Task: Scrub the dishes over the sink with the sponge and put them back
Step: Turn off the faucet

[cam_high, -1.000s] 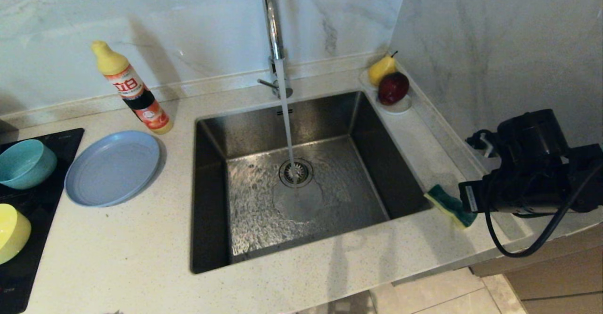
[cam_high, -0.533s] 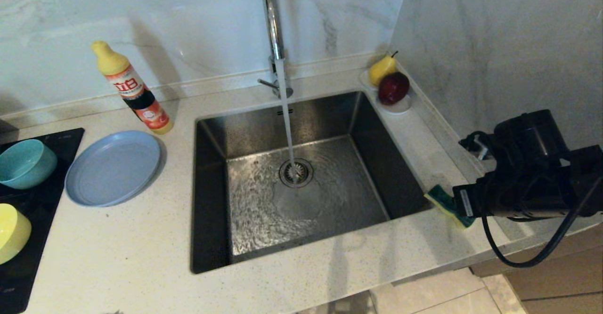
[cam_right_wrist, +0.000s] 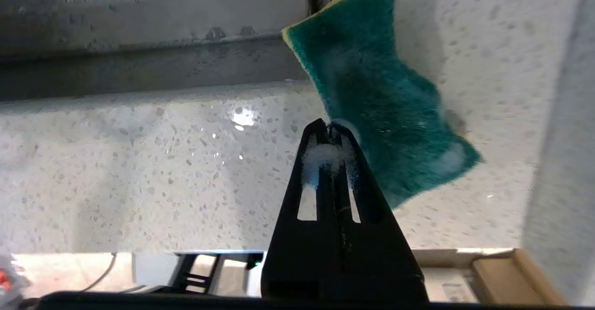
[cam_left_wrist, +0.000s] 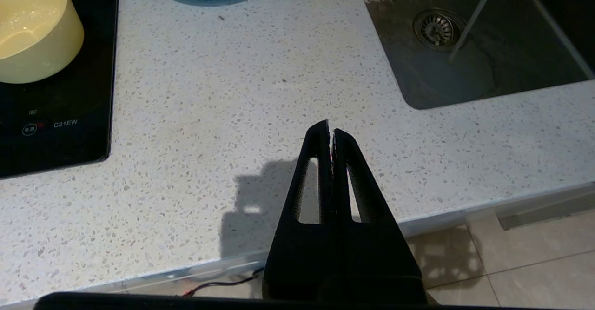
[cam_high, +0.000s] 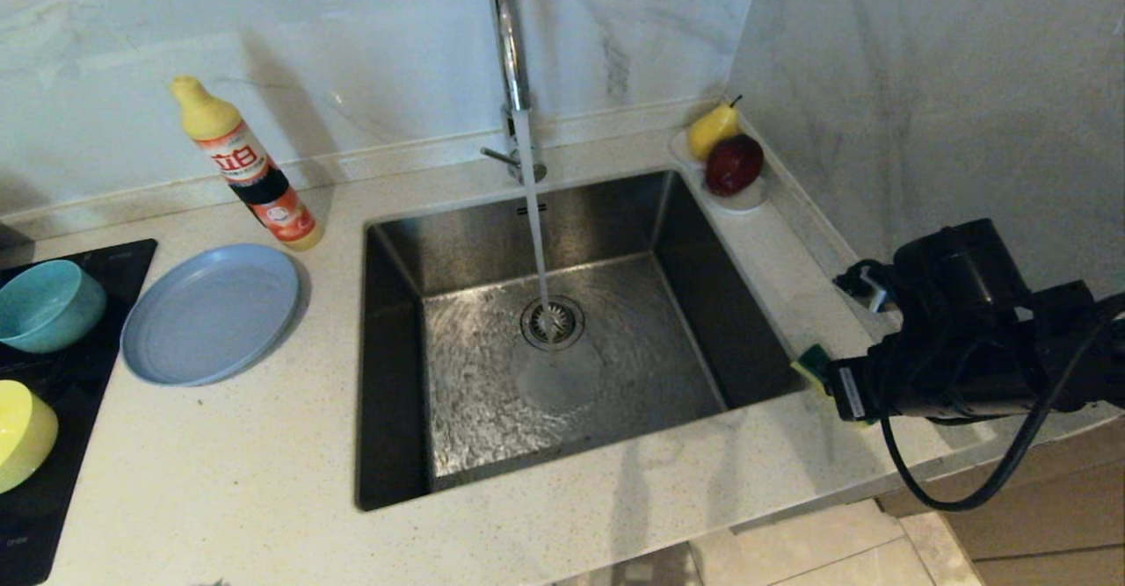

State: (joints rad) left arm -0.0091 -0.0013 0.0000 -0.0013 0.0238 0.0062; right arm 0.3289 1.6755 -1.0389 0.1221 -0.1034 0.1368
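Right gripper (cam_right_wrist: 329,131) – jaws together, foam-flecked – beside the rectangular green-faced sponge (cam_right_wrist: 376,91) on speckled countertop (cam_right_wrist: 139,170)

**Black arm, black fingers**

We see the right arm (cam_high: 967,340) as bulky matte black housings with a looping black cable and a small white label. Behind each gripper's tip, tapering black fingers (cam_left_wrist: 320,170) show long slots.
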